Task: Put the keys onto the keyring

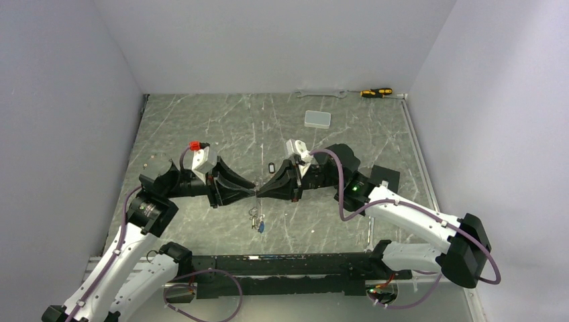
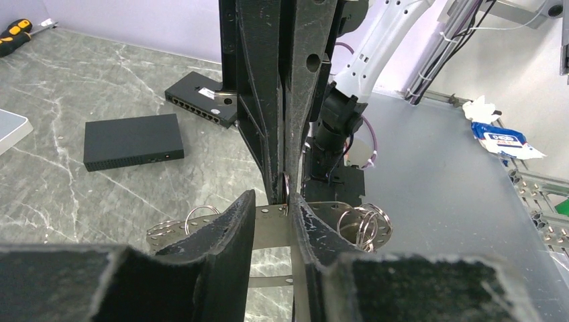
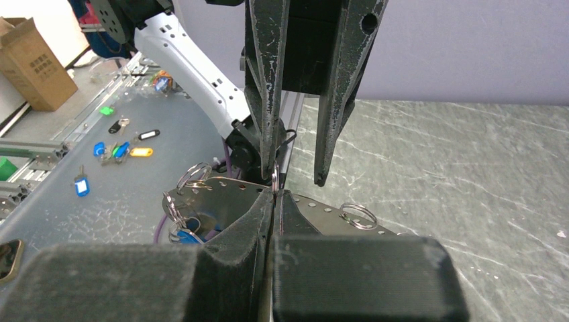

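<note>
The keyring (image 2: 272, 227) is a loop of perforated silvery band carrying several small split rings (image 3: 357, 216). It hangs between the two grippers, above the table's middle. My right gripper (image 3: 274, 193) is shut on one upright split ring (image 3: 274, 177) at the band's edge. My left gripper (image 2: 274, 201) faces it tip to tip (image 1: 252, 193); its jaws stand apart on either side of that ring and the right fingertips. A key with a blue tag (image 1: 260, 226) dangles from the band, and the same blue tag (image 3: 189, 236) shows in the right wrist view. A key with a black-framed tag (image 1: 271, 166) lies on the table just behind.
At the back wall lie a silver spanner (image 1: 321, 94) and a yellow-black screwdriver (image 1: 376, 92), with a clear box (image 1: 317, 119) nearer. Two flat black boxes (image 2: 133, 141) (image 2: 201, 100) sit right of the grippers. Spare tagged keys (image 3: 121, 149) lie on the grey shelf beyond the front edge.
</note>
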{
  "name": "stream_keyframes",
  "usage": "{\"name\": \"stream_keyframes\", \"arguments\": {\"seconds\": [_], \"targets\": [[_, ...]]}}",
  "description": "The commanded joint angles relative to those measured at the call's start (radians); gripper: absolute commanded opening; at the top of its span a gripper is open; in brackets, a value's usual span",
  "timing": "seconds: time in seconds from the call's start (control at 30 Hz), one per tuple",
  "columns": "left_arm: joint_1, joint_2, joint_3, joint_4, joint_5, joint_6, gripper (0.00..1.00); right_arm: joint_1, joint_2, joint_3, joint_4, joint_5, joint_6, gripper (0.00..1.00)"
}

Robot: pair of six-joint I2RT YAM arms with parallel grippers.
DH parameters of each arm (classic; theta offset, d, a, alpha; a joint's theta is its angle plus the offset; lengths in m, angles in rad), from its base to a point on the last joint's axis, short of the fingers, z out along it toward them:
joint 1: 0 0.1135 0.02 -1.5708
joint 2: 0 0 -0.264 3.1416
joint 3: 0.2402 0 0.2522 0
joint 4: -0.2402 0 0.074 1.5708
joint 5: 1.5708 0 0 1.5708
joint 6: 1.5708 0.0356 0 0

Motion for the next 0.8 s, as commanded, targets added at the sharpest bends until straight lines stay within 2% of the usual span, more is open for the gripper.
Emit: {"name": "stream_keyframes", "arguments": {"seconds": [0.0,0.2,0.63,0.77], "targets": [[-0.003,-0.005,0.006,0.032,0.010,-0.008,0.29,-0.004,-0.009,0.017,0.114,-0.021,0.022,0.00],[-0.003,-0.011,0.006,0.023,0.005,0.000,0.32,-0.007,-0.005,0.016,0.139,-0.018,0.040,0.00],[-0.003,-0.010,0.001,0.041,0.004,-0.018,0.30,-0.009,0.008,0.017,0.142,-0.027,0.047,0.00],[-0.003,-0.007,0.004,0.040,0.003,-0.012,0.23,-0.009,0.005,0.016,0.141,-0.023,0.043,0.00]]}}
